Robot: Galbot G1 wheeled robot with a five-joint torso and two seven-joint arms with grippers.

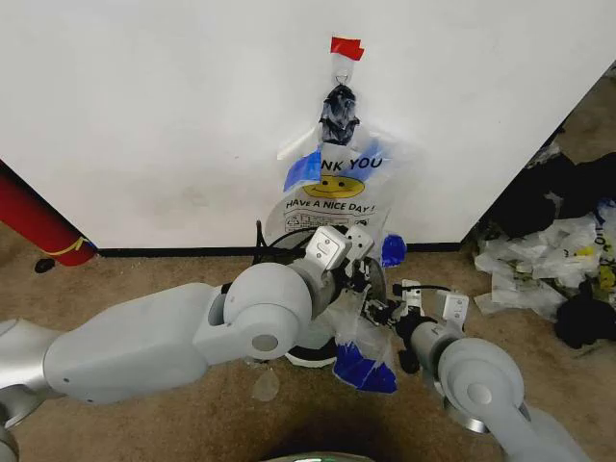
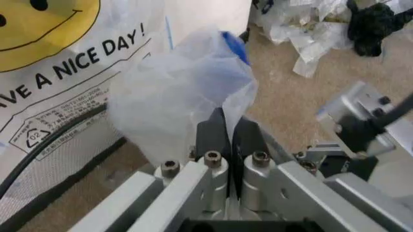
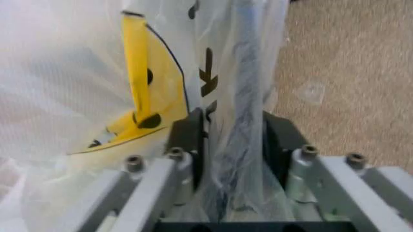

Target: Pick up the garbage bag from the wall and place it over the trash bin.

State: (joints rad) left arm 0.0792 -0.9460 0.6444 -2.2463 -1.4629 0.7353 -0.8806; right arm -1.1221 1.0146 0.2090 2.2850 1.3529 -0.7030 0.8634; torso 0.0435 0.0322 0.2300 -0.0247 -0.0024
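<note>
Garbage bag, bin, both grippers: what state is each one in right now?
garbage bag: top hangs from a hook on the wall, lower part pulled out toward the robot.
left gripper: jaws shut on a fold of the bag.
right gripper: jaws shut on a bunched strip of the bag.
trash bin: upright on the carpet below the bag, mostly hidden by the left arm, not covered yet.

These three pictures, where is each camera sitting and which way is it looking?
Head view: on the robot's head, looking forward and down at the wall, the hung garbage bag and both arms.
Left wrist view: on the left wrist, looking along the left hand, shut on bag plastic.
Right wrist view: on the right wrist, looking along the right hand, shut on a bag fold.
All three share the smiley bag.
</note>
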